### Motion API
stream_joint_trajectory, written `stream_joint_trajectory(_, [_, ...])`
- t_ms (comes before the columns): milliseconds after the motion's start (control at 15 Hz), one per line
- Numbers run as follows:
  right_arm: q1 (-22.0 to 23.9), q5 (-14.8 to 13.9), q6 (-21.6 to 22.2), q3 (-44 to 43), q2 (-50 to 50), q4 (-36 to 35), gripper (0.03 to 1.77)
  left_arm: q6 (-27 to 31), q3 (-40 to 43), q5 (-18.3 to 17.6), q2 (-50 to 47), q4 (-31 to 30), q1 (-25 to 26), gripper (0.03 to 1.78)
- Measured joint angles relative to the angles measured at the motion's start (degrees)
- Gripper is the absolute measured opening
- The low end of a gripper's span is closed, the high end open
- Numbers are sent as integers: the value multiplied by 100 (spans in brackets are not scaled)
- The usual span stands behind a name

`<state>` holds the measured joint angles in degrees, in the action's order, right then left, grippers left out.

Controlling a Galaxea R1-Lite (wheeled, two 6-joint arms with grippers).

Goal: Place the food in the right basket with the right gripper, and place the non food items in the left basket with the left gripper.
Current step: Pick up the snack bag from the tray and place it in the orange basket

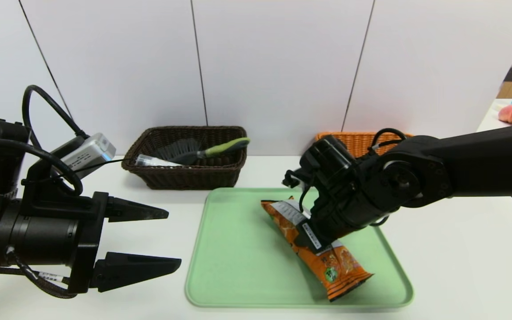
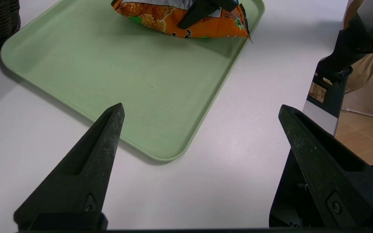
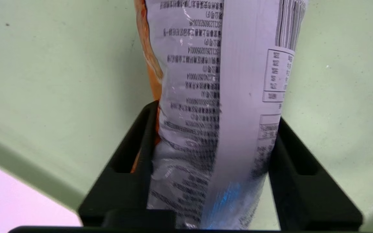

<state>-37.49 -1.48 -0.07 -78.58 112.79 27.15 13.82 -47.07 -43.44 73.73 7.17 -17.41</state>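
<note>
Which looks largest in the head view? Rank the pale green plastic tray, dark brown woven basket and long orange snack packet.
1. Pale green plastic tray
2. Dark brown woven basket
3. Long orange snack packet, partly hidden by the right gripper; nearer the camera, so its rank is unsure.

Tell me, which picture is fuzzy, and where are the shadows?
Right wrist view: the snack packet fills the frame, its nearest print smeared. Left wrist view: sharp, with a soft shadow under the packet on the green tray. Head view: clear, evenly lit.

Right gripper [image 1: 311, 238] grips snack packet [image 1: 327, 258] on tray [image 1: 238, 249].
</note>
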Motion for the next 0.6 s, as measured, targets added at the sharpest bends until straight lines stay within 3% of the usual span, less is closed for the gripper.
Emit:
stream_joint_trajectory(267, [-52,-30,0,-5,15,-13,48,-2,-4,0,-5,0,0,169])
stream_joint_trajectory(600, [-63,-30,21,-5,-39,5,48,9,-4,-9,-13,-4,0,169])
